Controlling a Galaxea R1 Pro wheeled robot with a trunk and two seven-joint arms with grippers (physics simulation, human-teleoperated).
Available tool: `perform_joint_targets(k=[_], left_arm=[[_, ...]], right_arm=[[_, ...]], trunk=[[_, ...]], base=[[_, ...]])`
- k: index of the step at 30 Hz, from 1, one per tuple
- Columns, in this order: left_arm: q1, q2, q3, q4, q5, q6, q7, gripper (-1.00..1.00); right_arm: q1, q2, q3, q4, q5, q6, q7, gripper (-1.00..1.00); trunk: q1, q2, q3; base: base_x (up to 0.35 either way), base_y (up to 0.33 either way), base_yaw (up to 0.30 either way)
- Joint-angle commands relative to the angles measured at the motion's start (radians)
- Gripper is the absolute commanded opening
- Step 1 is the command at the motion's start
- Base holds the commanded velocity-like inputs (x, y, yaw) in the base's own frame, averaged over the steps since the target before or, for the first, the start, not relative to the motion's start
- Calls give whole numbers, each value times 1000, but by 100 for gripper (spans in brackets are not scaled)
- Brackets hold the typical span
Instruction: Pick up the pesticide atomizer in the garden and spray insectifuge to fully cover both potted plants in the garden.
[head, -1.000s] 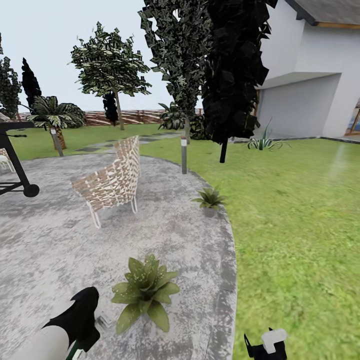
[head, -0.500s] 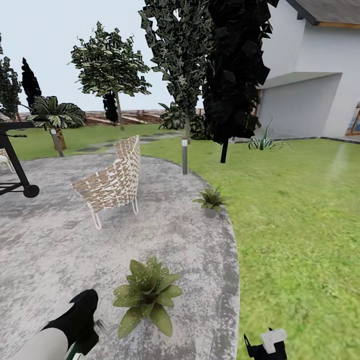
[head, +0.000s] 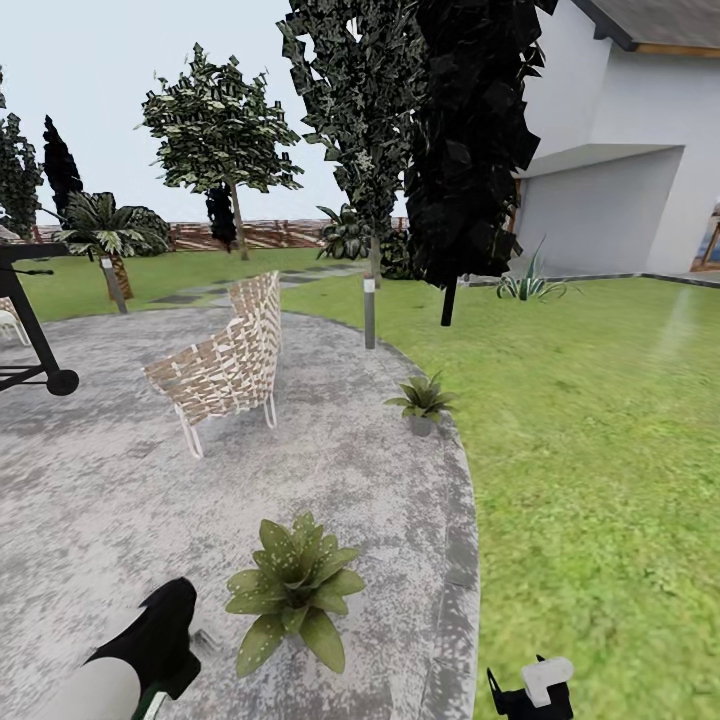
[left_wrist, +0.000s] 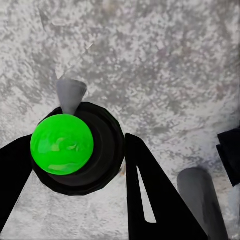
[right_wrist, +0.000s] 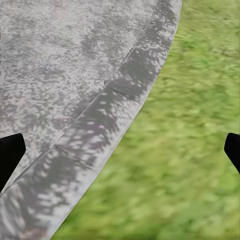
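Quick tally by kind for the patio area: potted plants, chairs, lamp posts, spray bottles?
Potted plants: 2
Wicker chairs: 2
Lamp posts: 2
Spray bottle: 1, between the left gripper's jaws
Total: 7

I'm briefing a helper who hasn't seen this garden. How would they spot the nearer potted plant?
On the round stone patio, look in front of the nearer woven chair. The nearer potted plant has broad, pale-speckled leaves; the other potted plant sits farther back at the patio's grass edge.
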Motion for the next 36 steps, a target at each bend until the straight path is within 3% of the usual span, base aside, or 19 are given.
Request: perform_joint_targets(k=[1,2,4,9,17,23,36], left_arm=[[0,-9,5,2,-15,-13,-7,-100],[2,-23,15,9,-2,-41,0,-100],[12,-20,32,14,41,-48,10,-100],[28,-15,42,14,68,-50,92,-100],[30,-29,41,10,70,-51,113,-100],[30,-32,40,4,70,-51,113,-100],[30,-32,49,-3,71,-50,127,-100]], right_arm=[[-1,0,3,1,6,-2,-6,100],[-1,0,3,1,6,-2,-6,100],[-1,1,3,1,6,-3,-6,100],[-1,2,3,1,6,-3,-6,100],[-1,3,3,1,6,-3,-6,100],[-1,-1,2,1,6,-3,-7,100],[-1,1,3,1,6,-3,-6,100]], trunk=[[0,0,-1],[0,0,-1],[0,0,-1],[0,0,-1],[0,0,-1],[0,0,-1],[0,0,-1]], base=[[0,0,0],[0,0,0],[0,0,0],[0,0,118],[0,0,264],[0,-14,45],[0,-253,19]])
